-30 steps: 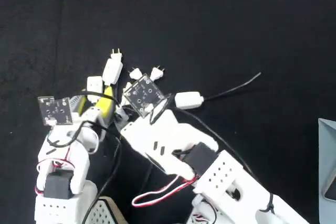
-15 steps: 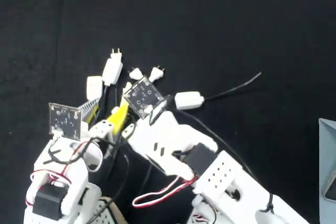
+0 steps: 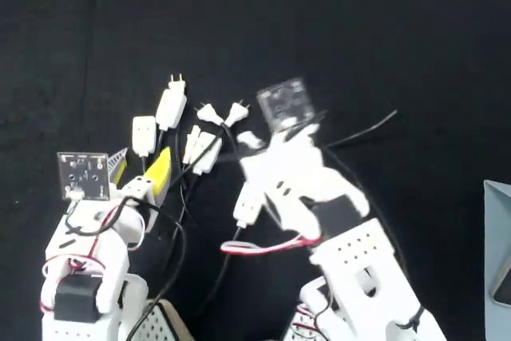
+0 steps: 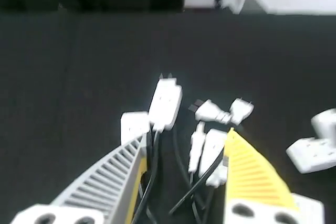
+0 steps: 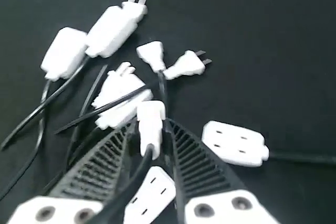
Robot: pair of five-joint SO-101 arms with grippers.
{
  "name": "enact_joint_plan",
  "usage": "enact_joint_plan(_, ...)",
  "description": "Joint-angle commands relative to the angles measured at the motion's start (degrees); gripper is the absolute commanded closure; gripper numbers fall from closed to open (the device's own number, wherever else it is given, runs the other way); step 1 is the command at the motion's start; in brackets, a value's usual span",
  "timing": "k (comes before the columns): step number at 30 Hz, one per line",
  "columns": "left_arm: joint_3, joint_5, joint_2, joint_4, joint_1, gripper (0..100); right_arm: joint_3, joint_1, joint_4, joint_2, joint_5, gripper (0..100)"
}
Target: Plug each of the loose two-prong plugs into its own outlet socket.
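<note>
Plug in grip, socket just beside

My right fingers are narrow, clamped on a small white plastic plug with a black cord. I should square its prongs to the white slotted outlet socket before pressing. My left fingers stand wide, straddling cords, holding nothing. The other white two-prong plugs lie left of the surface's centre.

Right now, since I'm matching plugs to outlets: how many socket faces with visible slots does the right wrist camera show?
2. One socket lies on the cloth beside the right end effector, which grips a plug; the second socket shows between its fingers. Others may face away.
</note>
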Motion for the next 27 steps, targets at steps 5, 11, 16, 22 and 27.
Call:
enact_joint_plan(5, 4.7, 0.97, 0.09, 0.09, -4.97, 77, -6.11, 7.12, -1.23, 13.23, -4.57, 98.7)
enact_joint_plan(11, 5.85, 3.96, 0.09, 0.09, -6.73, 77, -12.62, 9.58, -0.79, 25.1, -6.59, 98.7)
enact_joint_plan(16, 6.64, 3.87, 0.09, 0.09, -6.99, 77, -13.14, 9.85, -0.88, 28.09, -6.33, 98.7)
enact_joint_plan(22, 6.9, 3.78, 0.09, 0.09, -6.99, 77, -13.14, 10.02, -1.05, 30.02, -6.15, 98.7)
enact_joint_plan(27, 6.9, 3.78, 0.09, 0.09, -6.99, 77, -14.02, 11.69, -1.23, 31.16, -3.78, 98.7)
